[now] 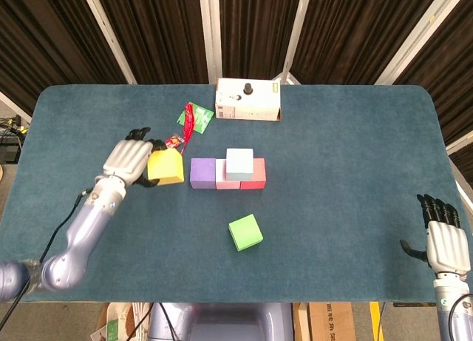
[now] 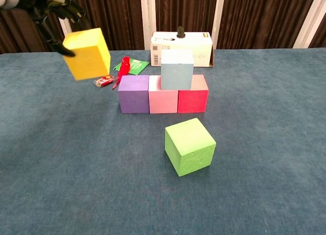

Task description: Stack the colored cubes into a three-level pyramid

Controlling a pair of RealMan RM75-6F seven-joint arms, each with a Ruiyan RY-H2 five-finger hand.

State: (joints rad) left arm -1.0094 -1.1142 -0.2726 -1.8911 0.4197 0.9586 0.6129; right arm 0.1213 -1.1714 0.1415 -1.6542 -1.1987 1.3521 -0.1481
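Observation:
My left hand (image 1: 128, 160) grips a yellow cube (image 1: 165, 167) and holds it in the air, left of the cube row; in the chest view the yellow cube (image 2: 87, 53) hangs tilted, high at the left, with the left hand (image 2: 49, 10) at the frame's top corner. On the table a purple cube (image 1: 202, 172), a pink cube (image 1: 225, 180) and a red cube (image 1: 255, 174) stand side by side. A light blue cube (image 1: 239, 163) rests on the pink and red ones. A green cube (image 1: 245, 232) lies alone in front. My right hand (image 1: 444, 239) hangs open at the table's right front edge.
A white box (image 1: 247, 100) with a black knob stands behind the row. A green packet (image 1: 194, 116), a red strip and a small red wrapper (image 1: 172, 142) lie at the back left. The blue table cloth (image 1: 355, 171) stretches to the right.

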